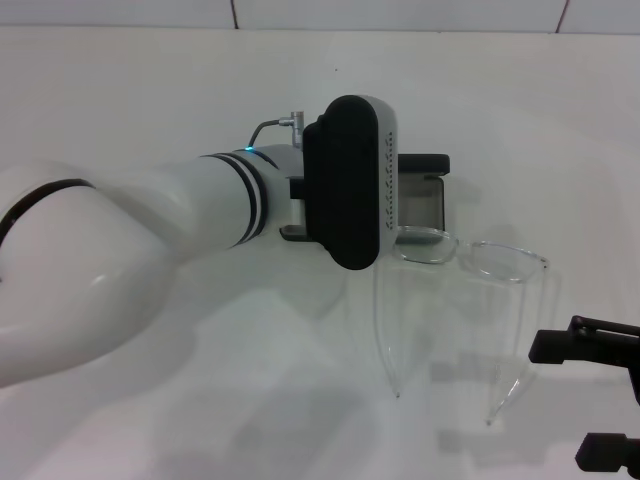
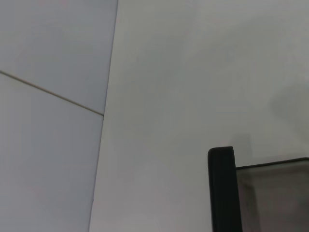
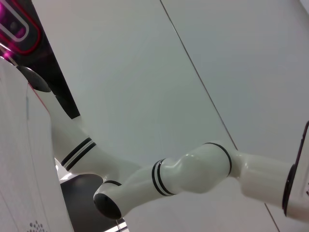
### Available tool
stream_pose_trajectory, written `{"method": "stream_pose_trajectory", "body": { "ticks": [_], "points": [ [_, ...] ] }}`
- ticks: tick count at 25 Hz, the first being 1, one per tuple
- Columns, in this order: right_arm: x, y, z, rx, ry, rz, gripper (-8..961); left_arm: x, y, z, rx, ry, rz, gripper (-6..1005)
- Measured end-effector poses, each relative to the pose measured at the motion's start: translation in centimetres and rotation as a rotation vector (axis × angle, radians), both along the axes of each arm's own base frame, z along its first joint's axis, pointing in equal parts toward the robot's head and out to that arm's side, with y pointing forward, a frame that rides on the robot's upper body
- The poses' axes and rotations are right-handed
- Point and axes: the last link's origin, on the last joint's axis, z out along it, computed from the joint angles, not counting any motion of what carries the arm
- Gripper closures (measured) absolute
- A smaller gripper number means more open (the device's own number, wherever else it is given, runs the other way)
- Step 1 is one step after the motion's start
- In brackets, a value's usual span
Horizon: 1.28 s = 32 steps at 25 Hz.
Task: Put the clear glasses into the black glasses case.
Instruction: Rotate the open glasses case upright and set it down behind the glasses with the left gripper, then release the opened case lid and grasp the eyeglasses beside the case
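The head camera looks steeply down on the table [image 1: 150, 90], with the case [image 1: 425, 190] near centre, at about 1 o'clock. The left wrist camera sits close above the case [image 2: 223, 188], which both share. The right wrist camera faces the left arm [image 3: 193, 169].

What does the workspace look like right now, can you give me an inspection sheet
Surface: white table, bare near the front.
Job's things: clear glasses lie outside, temples unfolded toward the robot; black case open behind them, partly hidden by the left arm.
Clutter: nothing seen.
Claws: left claw hidden under its wrist housing, at the case; right claw at the table's right edge, away from the glasses.
Cables: thin grey cable on left wrist.
Surroundings: pale tiled wall.
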Motion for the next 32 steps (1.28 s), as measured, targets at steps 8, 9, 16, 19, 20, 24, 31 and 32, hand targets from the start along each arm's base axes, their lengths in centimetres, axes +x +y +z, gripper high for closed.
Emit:
{"method": "stream_pose_trajectory", "body": {
  "ticks": [8,9,16,19,20,24,31,32],
  "points": [
    [0.0,0.0,0.0,0.0,0.0,0.0,115,-0.7,0.0,0.0,-0.001,0.013,0.013,697],
    [0.0,0.0,0.0,-0.001,0.0,0.0,115,-0.8,0.0,0.0,-0.001,0.014,0.014,695],
    [0.1,0.1,-0.3,0.003,-0.016,-0.011,115,-0.4,-0.3,0.2,0.001,-0.004,0.016,638],
    [0.1,0.2,-0.4,0.003,-0.021,-0.014,115,0.3,-0.7,0.6,0.008,-0.028,0.009,589],
    [0.2,0.2,-0.4,0.004,-0.023,-0.016,115,0.7,-0.9,0.8,0.011,-0.04,0.001,587],
    [0.7,0.3,-0.4,0.018,-0.048,-0.043,115,2.0,-1.7,1.8,0.023,-0.081,-0.02,582],
    [1.1,2.6,1.7,0.058,-0.19,-0.062,115,6.0,-2.8,6.2,0.151,-0.433,0.019,574],
    [1.1,2.8,2.4,0.067,-0.214,-0.06,115,6.6,-3.0,7.2,0.165,-0.514,0.038,575]
  ]
}}
